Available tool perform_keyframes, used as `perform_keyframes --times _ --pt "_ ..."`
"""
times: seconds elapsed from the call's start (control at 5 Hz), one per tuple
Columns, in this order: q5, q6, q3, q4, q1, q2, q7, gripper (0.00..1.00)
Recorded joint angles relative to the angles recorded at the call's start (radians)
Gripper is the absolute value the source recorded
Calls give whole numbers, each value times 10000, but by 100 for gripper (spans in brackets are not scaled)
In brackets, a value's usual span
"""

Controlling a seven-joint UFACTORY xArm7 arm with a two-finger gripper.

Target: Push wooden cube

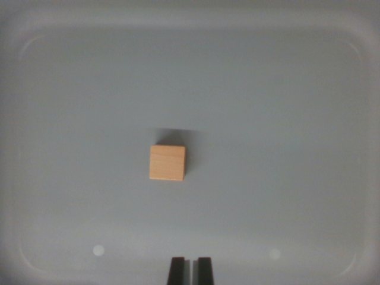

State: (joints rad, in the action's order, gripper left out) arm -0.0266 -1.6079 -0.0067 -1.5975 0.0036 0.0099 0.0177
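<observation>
A small light wooden cube [167,162] rests on the flat grey floor of a tray [285,119], near the middle of the wrist view. My gripper [190,270] shows at the bottom edge as two black fingertips [177,271] almost touching, with only a thin slit between them. It holds nothing. The cube lies well above the fingertips in the picture and slightly toward the wrist view's left, apart from them.
The tray's raised rim with rounded corners runs around the whole picture. Two pale round spots [98,250] mark the tray floor on either side of the fingertips.
</observation>
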Motion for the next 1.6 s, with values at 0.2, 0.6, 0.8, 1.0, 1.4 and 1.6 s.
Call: perform_keyframes --times 0.2,0.6,0.8,1.0,1.4,1.6 --pt "6 89 4 79 6 12 -18 0" --pt "17 233 11 207 16 31 -47 0" --pt "17 233 11 207 16 31 -47 0" --pt "31 425 20 378 29 57 -86 0" --pt "48 661 31 587 46 89 -134 0" --pt "48 661 31 587 46 89 -134 0"
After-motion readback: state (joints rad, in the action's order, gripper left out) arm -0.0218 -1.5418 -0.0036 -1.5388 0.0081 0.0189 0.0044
